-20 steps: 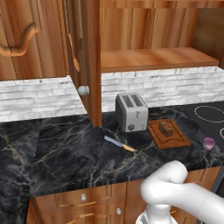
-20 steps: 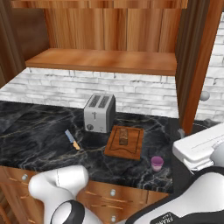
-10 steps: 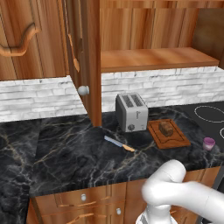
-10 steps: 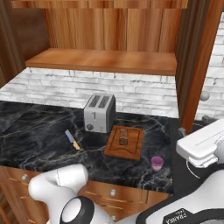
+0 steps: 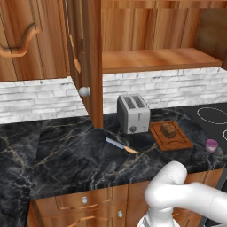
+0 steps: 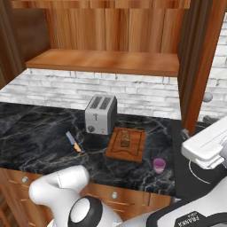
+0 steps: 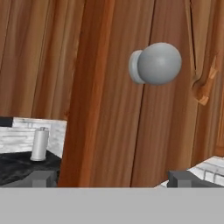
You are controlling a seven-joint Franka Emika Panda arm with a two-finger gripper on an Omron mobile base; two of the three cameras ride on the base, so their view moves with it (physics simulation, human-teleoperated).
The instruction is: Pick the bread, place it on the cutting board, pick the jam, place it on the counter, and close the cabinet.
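With bread [image 5: 167, 129] on the cutting board [image 5: 181, 141] and jam [image 5: 212, 145] on the counter [image 5: 80, 155], the rigid, hinged cabinet [image 7: 113, 109] door, filling the hand view before the open-jawed gripper [image 7: 111, 178], is probably best pushed near its knob [image 7: 158, 64] at 1 o'clock.

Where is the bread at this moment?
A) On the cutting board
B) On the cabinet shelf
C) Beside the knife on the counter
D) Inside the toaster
A: the bread sits on the cutting board, just in front of the toaster.
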